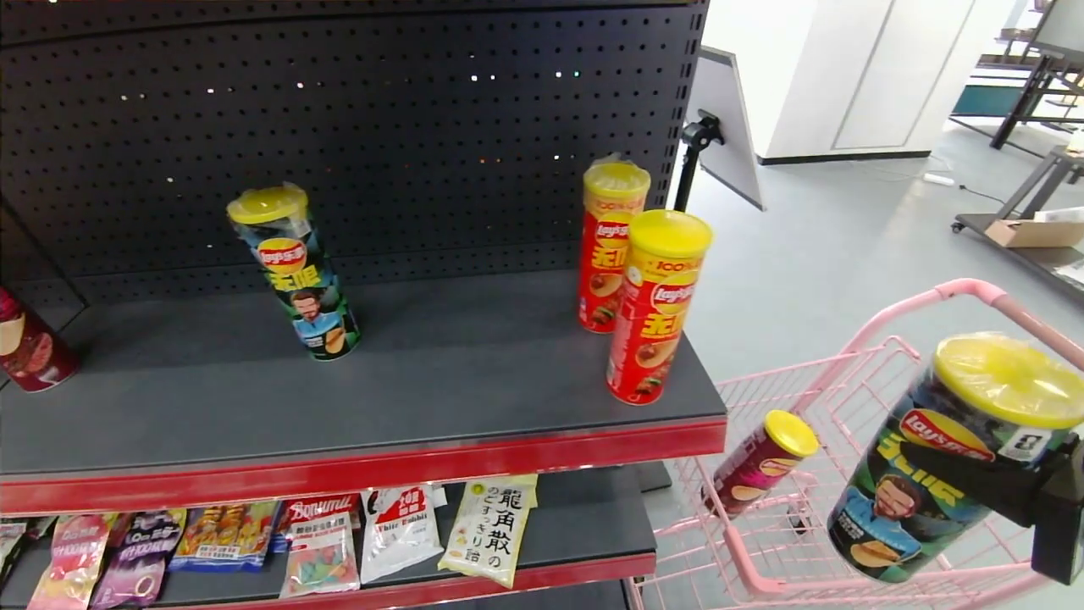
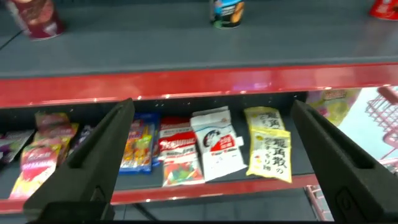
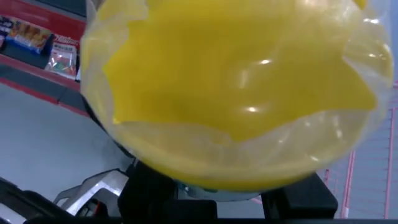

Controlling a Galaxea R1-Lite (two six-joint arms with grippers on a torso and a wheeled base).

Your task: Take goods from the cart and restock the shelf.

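Fingers of the right gripper (image 1: 957,474) clench a tilted green chip can (image 1: 889,517) near its top, over the pink cart (image 1: 957,292), so it may pivot, slip, or topple the two red cans (image 1: 652,313) at the shelf (image 1: 423,373) corner.

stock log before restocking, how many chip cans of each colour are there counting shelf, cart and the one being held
red cans: 2
green cans: 2
maroon cans: 2
total: 6
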